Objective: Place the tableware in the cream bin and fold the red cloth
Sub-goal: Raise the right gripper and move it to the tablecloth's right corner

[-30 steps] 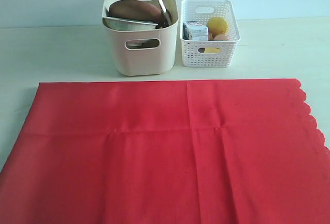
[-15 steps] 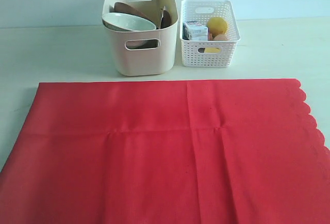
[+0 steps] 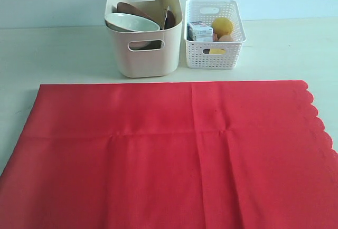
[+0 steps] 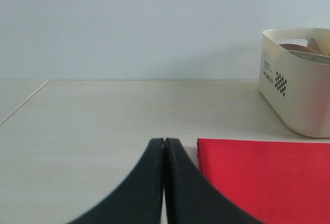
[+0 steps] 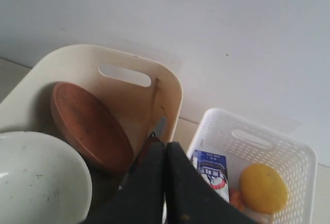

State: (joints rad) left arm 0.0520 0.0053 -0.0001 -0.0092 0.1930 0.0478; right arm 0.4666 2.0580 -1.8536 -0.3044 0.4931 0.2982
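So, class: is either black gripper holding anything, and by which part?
Nothing is held. The left gripper is shut empty above the pale table; the right gripper is shut empty in front of the tall cream plastic bin.

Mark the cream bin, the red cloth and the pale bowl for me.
cream bin (image 3: pixel 145 63): exterior view, front wall.
red cloth (image 3: pixel 158 155): exterior view, middle of sheet.
pale bowl (image 3: pixel 132 22): exterior view, inside surface.

Shows a big red cloth (image 3: pixel 169 155) lying flat and open, wavy edge on the right, and behind it a tall cream bin (image 3: pixel 143 60) holding a pale bowl (image 3: pixel 132 22), a brown plate (image 5: pixel 90 131) standing on its edge and a dark spoon (image 3: pixel 169 20).
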